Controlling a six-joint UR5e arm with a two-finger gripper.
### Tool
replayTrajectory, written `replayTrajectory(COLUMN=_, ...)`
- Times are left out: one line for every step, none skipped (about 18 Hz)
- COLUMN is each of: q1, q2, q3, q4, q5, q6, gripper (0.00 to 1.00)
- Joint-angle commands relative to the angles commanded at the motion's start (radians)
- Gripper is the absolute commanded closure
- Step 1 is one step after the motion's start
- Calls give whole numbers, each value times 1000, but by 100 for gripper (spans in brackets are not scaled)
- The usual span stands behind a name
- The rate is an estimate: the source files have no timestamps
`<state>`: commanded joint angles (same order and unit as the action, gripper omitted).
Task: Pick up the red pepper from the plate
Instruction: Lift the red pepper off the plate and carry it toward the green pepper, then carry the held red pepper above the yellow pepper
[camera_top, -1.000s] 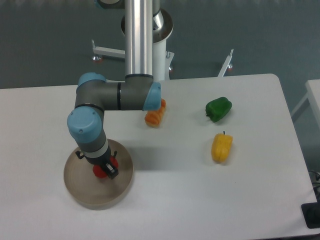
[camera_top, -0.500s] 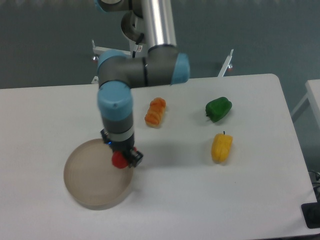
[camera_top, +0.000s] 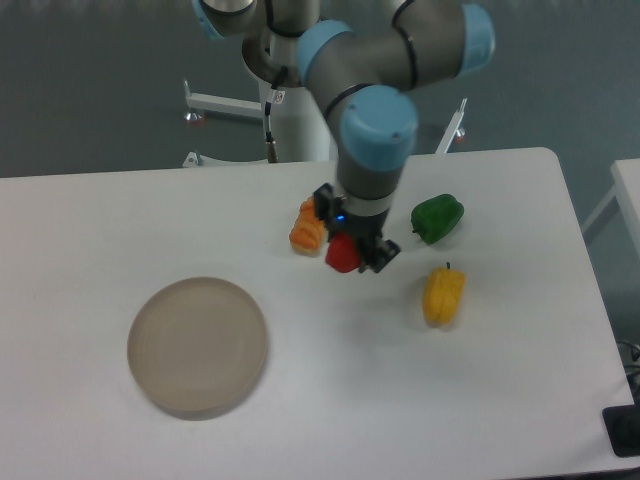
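Glossy red pepper (camera_top: 343, 255) aloft in the claw (camera_top: 352, 252) — well apart from the round beige plate (camera_top: 197, 346)

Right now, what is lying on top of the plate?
Nothing: the plate shows a bare surface. The red pepper is away from it, held in the hand near the croissant.

Three peppers: one red pepper, one green pepper (camera_top: 437, 218), one yellow pepper (camera_top: 443, 295); one croissant; one plate (camera_top: 197, 346), lower left of frame
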<state>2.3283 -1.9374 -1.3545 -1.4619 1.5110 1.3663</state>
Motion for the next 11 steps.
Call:
replayTrajectory(q1=18, q2=-2, q3=-2, q4=0, q5=-2, q6=29, gripper=80)
replayTrajectory(q1=38, q2=-5, q3=-2, q4=0, q5=-2, q6=66, gripper=80)
replayTrajectory(q1=54, q2=-5, q3=-2, q4=2, q5=-2, q6=101, gripper=80)
replayTrajectory(q1=72, q2=-5, q3=-3, q4=3, q5=-2, q6=132, gripper=80)
replayTrajectory(q1=74, q2=-9, q3=0, q4=9, q5=-2, q6=135, gripper=80)
replayTrajectory(q1=75, q2=-11, q3=3, q4=11, q5=-2, q6=137, gripper=80)
replayTrajectory(q1=71, q2=-17, q3=9, q4=15, q5=6, q6=137, gripper=79)
replayTrajectory(q1=69, q2=-28, q3=18, q4=21, q5=9, q6=137, gripper=79)
replayTrajectory(q1=68, q2=-35, q3=35, q4=28, q5=11, q6=137, gripper=79)
replayTrajectory(q1=65, q2=-44, q3=52, q4=28, q5=11, q6=137, gripper=79)
replayTrajectory(q1=63, q2=-57, q3=73, q4=26, q5=11, q6=135, gripper=80)
